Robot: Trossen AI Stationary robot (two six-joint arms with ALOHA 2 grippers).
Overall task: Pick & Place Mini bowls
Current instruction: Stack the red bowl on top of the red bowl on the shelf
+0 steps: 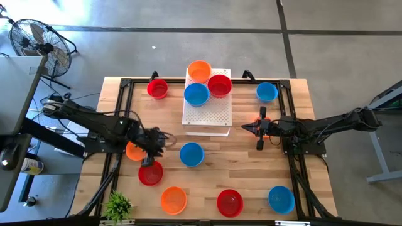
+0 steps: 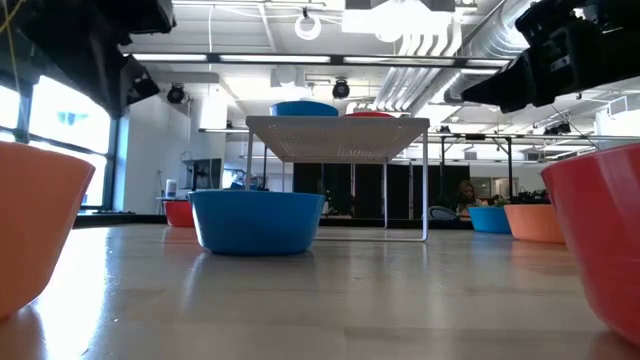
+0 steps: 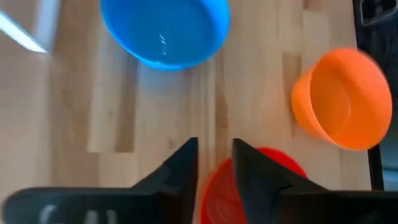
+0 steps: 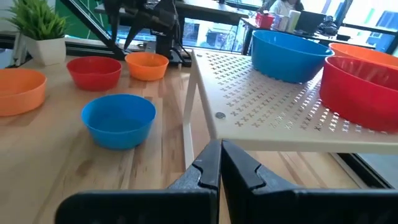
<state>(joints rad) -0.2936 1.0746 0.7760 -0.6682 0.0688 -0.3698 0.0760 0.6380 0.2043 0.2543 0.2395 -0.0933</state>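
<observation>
The mini bowls are small, round, glossy plastic dishes in plain red, orange and blue, scattered over the wooden table (image 1: 251, 163). Three sit on the white perforated board (image 1: 207, 113), which stands raised on thin legs at the table's far middle: an orange bowl (image 1: 199, 70) at the far edge, a red bowl (image 1: 220, 85) beside it, and a blue bowl (image 1: 196, 94) in front, all touching or nearly so. Each bowl in view looks empty.

On the bare wood, a blue centre bowl (image 1: 191, 154) sits just in front of the board. Another red one (image 1: 157, 88) lies near the far left corner and another blue one (image 1: 267, 92) near the far right. Along the near edge lie an orange, a red and a blue bowl.

The left gripper (image 1: 149, 161) hangs over a red bowl on the left (image 1: 150, 174), fingers slightly parted and holding nothing, with an orange bowl at its side (image 1: 134, 150). The right gripper (image 1: 246, 128) rests just beside the board's right edge, fingers pressed together and empty.
</observation>
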